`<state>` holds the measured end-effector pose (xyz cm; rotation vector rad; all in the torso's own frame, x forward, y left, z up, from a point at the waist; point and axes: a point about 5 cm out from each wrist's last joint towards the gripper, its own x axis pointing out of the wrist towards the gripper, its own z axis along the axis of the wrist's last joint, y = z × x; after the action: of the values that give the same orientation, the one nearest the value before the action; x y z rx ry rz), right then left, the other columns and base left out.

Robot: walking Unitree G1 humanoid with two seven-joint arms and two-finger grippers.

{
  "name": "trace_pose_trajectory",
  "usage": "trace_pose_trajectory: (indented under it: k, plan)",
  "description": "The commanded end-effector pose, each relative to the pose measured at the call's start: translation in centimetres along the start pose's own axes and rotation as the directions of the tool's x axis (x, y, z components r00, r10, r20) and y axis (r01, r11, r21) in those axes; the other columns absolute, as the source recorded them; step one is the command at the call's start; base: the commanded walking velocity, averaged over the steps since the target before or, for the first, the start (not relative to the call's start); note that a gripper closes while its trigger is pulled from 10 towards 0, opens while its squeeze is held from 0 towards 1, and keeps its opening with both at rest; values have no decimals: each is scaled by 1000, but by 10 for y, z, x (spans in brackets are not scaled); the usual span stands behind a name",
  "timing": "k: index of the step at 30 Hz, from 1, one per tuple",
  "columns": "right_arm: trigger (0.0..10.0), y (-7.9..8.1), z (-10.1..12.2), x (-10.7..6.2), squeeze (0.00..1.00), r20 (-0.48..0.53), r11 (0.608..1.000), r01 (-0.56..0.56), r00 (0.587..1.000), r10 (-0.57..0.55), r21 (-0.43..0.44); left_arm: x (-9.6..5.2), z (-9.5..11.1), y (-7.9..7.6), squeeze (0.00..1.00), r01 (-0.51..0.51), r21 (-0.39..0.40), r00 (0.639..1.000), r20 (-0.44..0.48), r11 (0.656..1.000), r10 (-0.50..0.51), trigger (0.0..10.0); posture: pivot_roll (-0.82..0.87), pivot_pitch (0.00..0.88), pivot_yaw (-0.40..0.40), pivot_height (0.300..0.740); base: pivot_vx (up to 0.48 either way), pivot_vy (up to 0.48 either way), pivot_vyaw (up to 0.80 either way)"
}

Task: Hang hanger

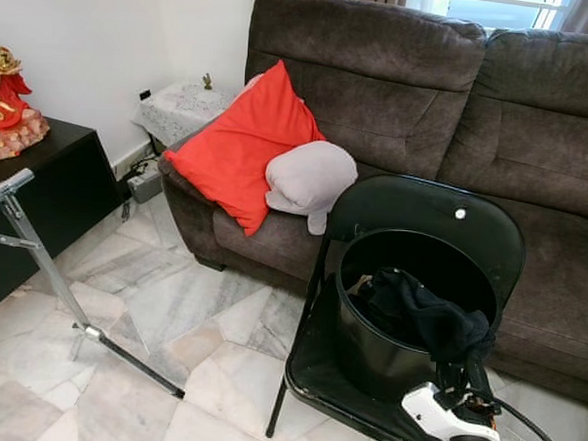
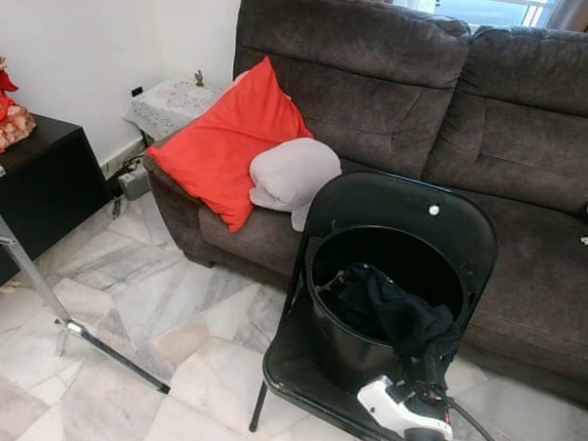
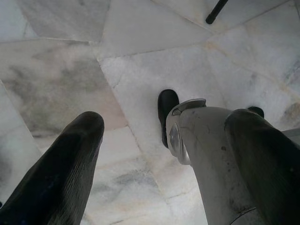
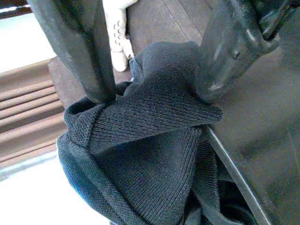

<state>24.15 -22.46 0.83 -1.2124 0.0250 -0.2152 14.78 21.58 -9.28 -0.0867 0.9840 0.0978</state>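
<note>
My right gripper [image 4: 154, 89] is pinching a fold of dark knitted garment [image 4: 150, 154]; in the right wrist view both black fingers [image 4: 79, 51] press into the cloth from either side, bunching it between them. From the head cameras I see that gripper at the near right rim of a black bucket [image 1: 366, 351], with the garment [image 1: 422, 314] draped over that rim and spilling inside. The bucket stands on the seat of a black folding chair [image 1: 426, 212], whose backrest rises right behind it, so room behind the bucket is tight. I cannot make out a hanger in any view; the cloth may be covering it.

My left gripper [image 3: 154, 140] hangs low over the marble floor [image 1: 173, 313], fingers spread, with bare tiles between them and the robot's grey leg and black foot [image 3: 167, 105] close beside.

Behind the chair a brown sofa [image 1: 398, 79] runs across the view, its front edge just beyond the backrest. On the sofa's left end a red cushion [image 1: 244, 145] leans with a grey pillow [image 1: 310, 177] touching it. To my left the floor is open up to a metal stand [image 1: 39, 258], whose leg slants down and ends in a black foot bar [image 1: 141, 365] lying on the tiles. Farther left is a black cabinet [image 1: 51, 200] with a red figurine [image 1: 8, 105] on top, and a small covered side stand [image 1: 182, 108] sits in the corner by the wall.
</note>
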Motion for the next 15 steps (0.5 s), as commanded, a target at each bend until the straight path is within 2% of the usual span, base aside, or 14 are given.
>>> trace_pose_trajectory:
  k: [1, 13, 15]
  plan:
    - [0, 0, 3, -1, 0, -3, 1000, -7, 1000, 7, 28, -2, -7, 5, 0, -15, 8, 1000, -25, 1000, 15, 10000, -3, 46, 25, 740, 0, 0, 0]
    - [0, 0, 2, 0, 0, -28, 997, -26, 999, 28, 72, -3, -9, 6, 0, -17, 11, 999, -31, 1000, 17, 10000, -3, 48, 26, 740, 0, 0, 0]
    - [0, -1, 1, 1, 0, -56, 994, -19, 998, 25, 105, -3, -10, 6, 0, -18, 11, 999, -33, 1000, 18, 10000, -3, 48, 26, 740, 0, 0, 0]
